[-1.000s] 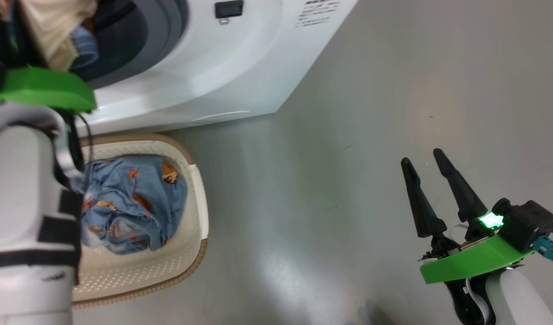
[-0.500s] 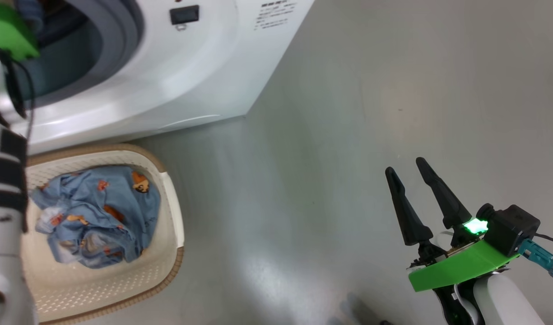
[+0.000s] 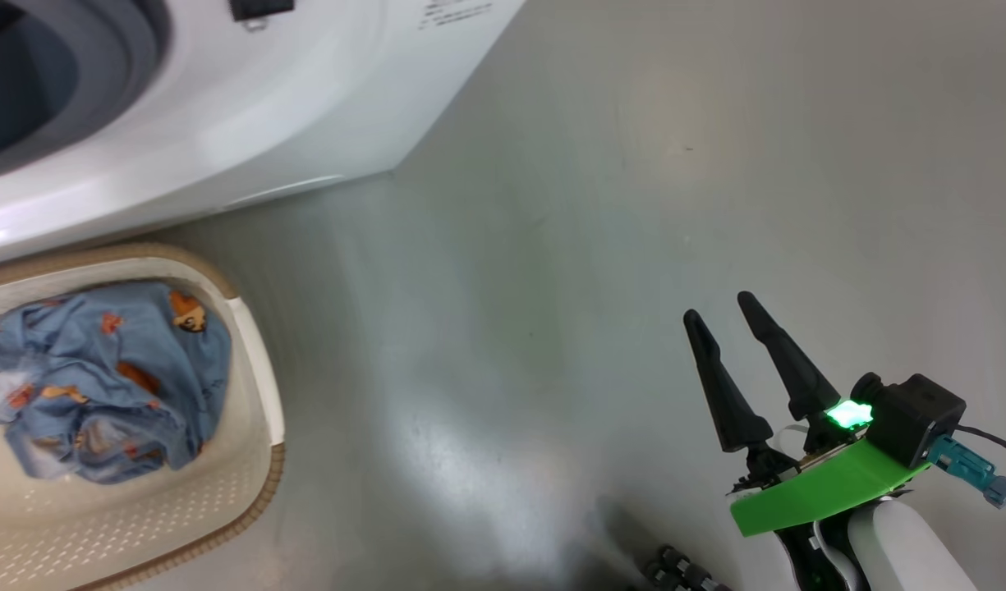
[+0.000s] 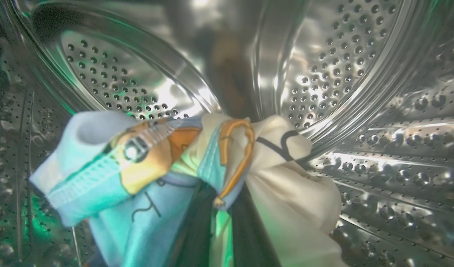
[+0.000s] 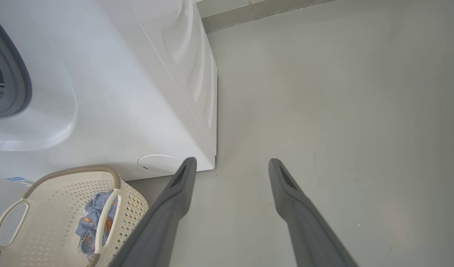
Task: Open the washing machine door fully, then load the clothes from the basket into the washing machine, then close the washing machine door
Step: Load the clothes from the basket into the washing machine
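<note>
The left gripper is right inside the machine, its two dark fingers clamped on a bunched cream and light-blue cartoon-print cloth. The cloth drapes over both fingers, an orange-trimmed fold up top and black line-work on the cream part. All around it curves the shiny perforated steel drum of the big white front-loading washing machine, so that bundle is well inside the mouth.

Over on the machine's right-hand side, the right gripper hangs above the bare grey floor, fingers spread wide with nothing between them, well apart from the machine's corner.

Down in front of the washing machine, just below its grey rubber gasket, sits the small cream-white perforated plastic basket with the brown woven-look rim, nearly touching the front panel. A crumpled light-blue garment with orange figures lies in it. The wrist view from the right catches a round white cap low on the machine's front, just above the basket's rim.
</note>
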You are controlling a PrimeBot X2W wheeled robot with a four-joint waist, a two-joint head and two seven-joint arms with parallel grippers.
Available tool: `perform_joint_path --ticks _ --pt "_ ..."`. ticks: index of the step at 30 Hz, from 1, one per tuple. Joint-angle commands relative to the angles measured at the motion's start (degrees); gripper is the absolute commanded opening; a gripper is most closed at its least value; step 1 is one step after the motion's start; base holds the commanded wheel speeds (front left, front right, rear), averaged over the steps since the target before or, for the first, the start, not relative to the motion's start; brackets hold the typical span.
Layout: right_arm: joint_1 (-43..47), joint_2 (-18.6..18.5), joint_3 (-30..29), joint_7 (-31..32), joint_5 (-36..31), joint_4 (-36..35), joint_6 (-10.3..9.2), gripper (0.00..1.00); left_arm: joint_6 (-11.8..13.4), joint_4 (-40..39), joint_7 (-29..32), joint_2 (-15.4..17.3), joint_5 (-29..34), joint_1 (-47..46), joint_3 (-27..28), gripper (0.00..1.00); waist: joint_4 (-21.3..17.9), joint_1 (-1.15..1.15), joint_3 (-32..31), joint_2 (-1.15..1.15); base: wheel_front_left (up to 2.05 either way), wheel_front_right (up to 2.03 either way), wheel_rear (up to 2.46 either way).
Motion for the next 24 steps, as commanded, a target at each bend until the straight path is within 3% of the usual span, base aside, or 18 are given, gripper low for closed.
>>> perform_joint_path --ticks 1,6,11,13,14,15,24 --pt "1.0 -0.6 1.3 -0.3 0.6 -0.9 0.17 1.00 -0.1 0.0 -0.3 3.4 0.7 -1.6 0.1 0.00 -1.2 0.00 1.1 0.00 0.00 0.00 0.00" --pt "1.6 -0.6 2.3 -0.3 0.9 -0.4 0.17 1.00 -0.5 5.1 -0.3 5.5 0.2 -4.6 0.5 0.00 -2.2 0.00 1.1 0.00 0.00 0.00 0.00" --pt "2.2 -0.6 2.1 -0.3 1.1 -0.1 0.17 1.00 -1.0 10.3 1.9 5.6 -0.1 -6.7 -0.1 0.01 -2.3 0.00 0.9 0.00 0.00 0.00 0.00" --pt "2.4 -0.7 2.0 -0.3 1.1 0.0 0.17 1.00 -0.4 12.3 3.2 5.3 -0.2 -7.2 -0.2 0.55 -2.1 0.00 0.6 0.00 0.00 0.00 0.00" --pt "2.5 -0.7 1.8 -0.3 1.1 0.0 0.17 1.00 0.2 13.2 3.9 5.2 -0.1 -7.4 -0.3 0.96 -2.0 0.00 0.5 0.00 0.00 0.00 0.00" --pt "2.5 -0.7 1.7 -0.3 1.0 0.0 0.17 1.00 0.7 14.0 4.6 5.0 -0.1 -7.7 -0.5 1.00 -1.9 0.00 0.4 0.00 0.00 0.00 0.00" --pt "1.9 -0.6 1.0 -0.3 0.9 -0.1 0.17 1.00 3.8 16.9 4.4 2.3 -0.7 -8.1 -0.8 1.00 0.5 0.00 -1.2 0.00 0.00 0.00 0.00"
